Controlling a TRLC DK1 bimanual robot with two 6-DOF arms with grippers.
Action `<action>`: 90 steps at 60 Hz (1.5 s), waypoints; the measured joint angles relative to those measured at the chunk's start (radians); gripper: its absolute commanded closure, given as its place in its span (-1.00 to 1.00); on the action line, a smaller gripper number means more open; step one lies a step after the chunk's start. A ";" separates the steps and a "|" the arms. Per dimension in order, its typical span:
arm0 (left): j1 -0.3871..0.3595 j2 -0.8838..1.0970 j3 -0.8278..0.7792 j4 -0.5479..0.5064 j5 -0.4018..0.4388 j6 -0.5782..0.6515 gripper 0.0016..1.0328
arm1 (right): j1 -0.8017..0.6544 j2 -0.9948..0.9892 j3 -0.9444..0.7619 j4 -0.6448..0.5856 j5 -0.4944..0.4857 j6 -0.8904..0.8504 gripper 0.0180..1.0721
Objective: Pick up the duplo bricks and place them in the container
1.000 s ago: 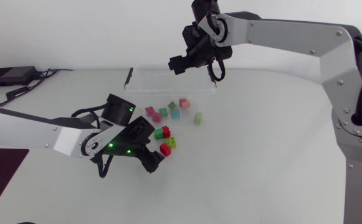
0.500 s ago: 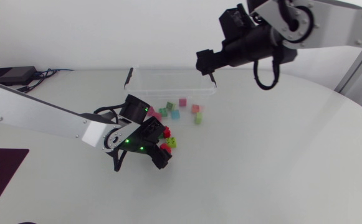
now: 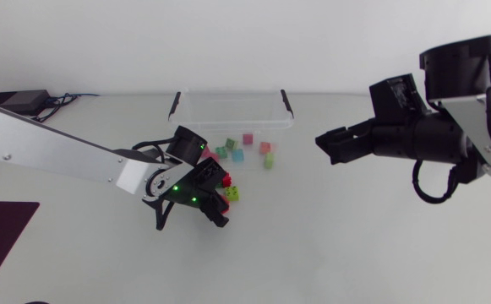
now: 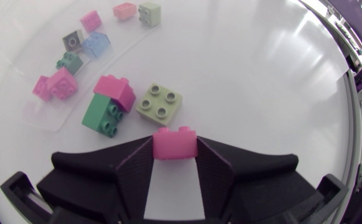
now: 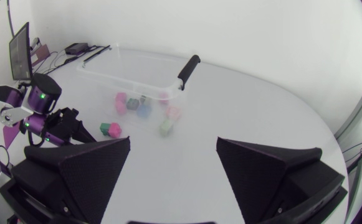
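Note:
My left gripper [image 3: 218,204] is down on the table among the nearest duplo bricks. It is shut on a red brick [image 4: 174,143], which both fingers clasp from the sides. Just ahead of it lie a light green brick [image 4: 160,104] and a red brick beside a green one [image 4: 103,116]. Several more small bricks [image 3: 247,138] are scattered in front of the clear container [image 3: 232,111] with its black handles. My right gripper [image 3: 328,143] hangs open in the air, to the right of the bricks, with nothing between its fingers [image 5: 87,163].
A thin clear sheet [image 4: 50,118] lies under some of the far bricks. A dark mat [image 3: 0,232] lies at the front left edge of the table, and a black box with cables [image 3: 13,100] sits at the back left.
My left gripper has shut on the red brick. My right arm has swung from above the container out to the right, and its gripper has opened wider.

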 measured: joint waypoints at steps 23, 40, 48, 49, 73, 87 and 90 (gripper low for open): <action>0.082 -0.338 -0.001 -0.103 0.025 0.000 0.60 | 0.040 -0.018 -0.252 0.167 -0.133 -0.096 -0.90; 0.138 -0.426 0.001 0.063 0.042 -0.052 0.59 | 0.104 0.363 -0.197 0.213 -0.225 -0.441 -0.91; 0.155 -0.416 0.021 0.186 0.045 -0.084 0.58 | 0.122 0.451 -0.122 0.239 -0.246 -0.542 -0.90; 0.156 -0.410 0.026 0.198 0.044 -0.087 0.58 | 0.129 0.461 -0.114 0.246 -0.247 -0.553 -0.90; 0.238 -0.175 0.124 0.459 -0.039 -0.163 0.57 | 0.163 0.727 0.070 0.330 -0.450 -0.658 -0.84; 0.239 -0.037 0.230 0.497 -0.093 -0.185 0.55 | 0.150 0.798 0.160 0.333 -0.468 -0.660 -0.84; 0.239 -0.008 0.260 0.498 -0.108 -0.189 0.54 | 0.150 0.803 0.169 0.331 -0.472 -0.660 -0.84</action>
